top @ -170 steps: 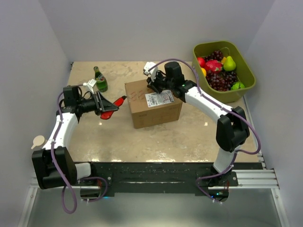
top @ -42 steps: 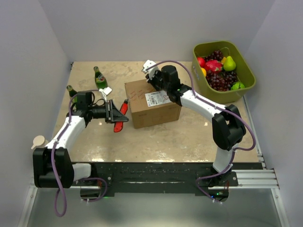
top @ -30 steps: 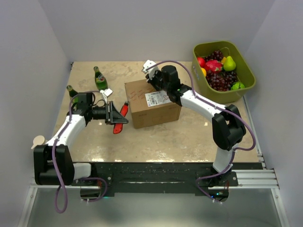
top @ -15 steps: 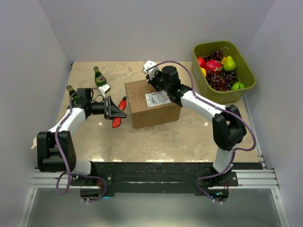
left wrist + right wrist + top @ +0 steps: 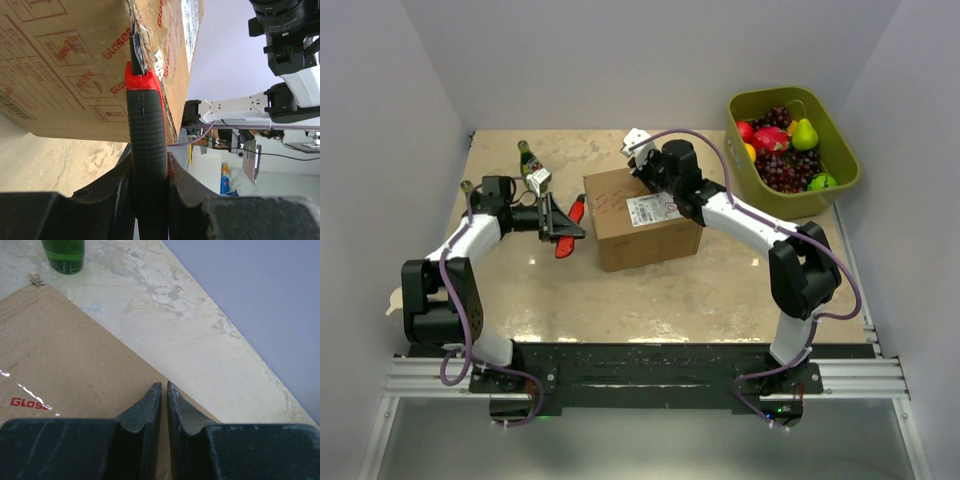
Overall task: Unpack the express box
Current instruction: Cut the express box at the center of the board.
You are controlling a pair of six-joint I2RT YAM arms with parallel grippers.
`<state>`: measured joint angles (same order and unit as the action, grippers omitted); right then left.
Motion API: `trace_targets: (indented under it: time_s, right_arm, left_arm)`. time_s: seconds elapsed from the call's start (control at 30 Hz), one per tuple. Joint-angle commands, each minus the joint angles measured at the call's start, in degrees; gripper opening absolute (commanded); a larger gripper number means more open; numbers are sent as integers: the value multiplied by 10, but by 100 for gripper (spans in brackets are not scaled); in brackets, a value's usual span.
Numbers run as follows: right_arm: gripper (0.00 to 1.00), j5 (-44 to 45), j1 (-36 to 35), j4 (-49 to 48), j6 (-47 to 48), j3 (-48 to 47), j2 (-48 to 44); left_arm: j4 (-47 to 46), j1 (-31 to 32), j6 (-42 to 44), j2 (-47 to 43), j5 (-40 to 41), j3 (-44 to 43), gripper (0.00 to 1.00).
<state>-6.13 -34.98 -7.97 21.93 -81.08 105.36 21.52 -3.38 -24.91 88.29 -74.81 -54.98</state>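
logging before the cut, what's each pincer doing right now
Left pincer: shut on the knife, blade against the box.
Right pincer: shut, holding nothing, tips at the box edge.

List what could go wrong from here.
1. The blade of the box cutter meets the express box at its taped top edge; pushed deep, it may slice whatever is inside.
2. The right gripper, fingers shut, is only at the box's far corner, so the cut could slide or turn the box.
3. The left gripper works close to a green bottle; its arm might topple it.
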Motion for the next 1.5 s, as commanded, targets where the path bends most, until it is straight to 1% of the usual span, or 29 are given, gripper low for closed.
trace_targets:
  time_s: [0.0, 0.23, 0.43, 0.73, 1.0, 1.17, 1.3, 1.4, 1.47]
  right_arm:
    - [17, -33, -14, 109, -9, 32, 20]
    - [17, -33, -14, 109, -10, 28, 27]
    - [17, -32, -14, 108, -9, 27, 27]
    - [17, -30, -14, 109, -7, 29, 25]
    - [17, -29, -14, 107, -4, 34, 21]
    - [17, -28, -14, 107, -3, 38, 19]
    - [17, -28, -14, 107, -2, 39, 20]
    - [17, -27, -14, 107, -1, 38, 20]
    - [17, -27, -14, 107, -1, 36, 20]
  left_arm:
    - [-11, -8, -12, -13, -23, 0, 0]
    - [-29, -8, -19, 2, -30, -1, 0]
    - [-21, -3, -9, 7, -32, -2, 0]
    - [-25, 21, -15, 5, -41, 6, 0]
    - [-14, 28, -15, 7, -33, 9, 0]
    - [-16, 28, -17, 7, -50, 10, 0]
    - [-40, 52, -41, 7, -75, 30, 0]
    - [-75, 66, -74, 2, -95, 47, 0]
    - [-99, 72, -97, -2, -94, 58, 0]
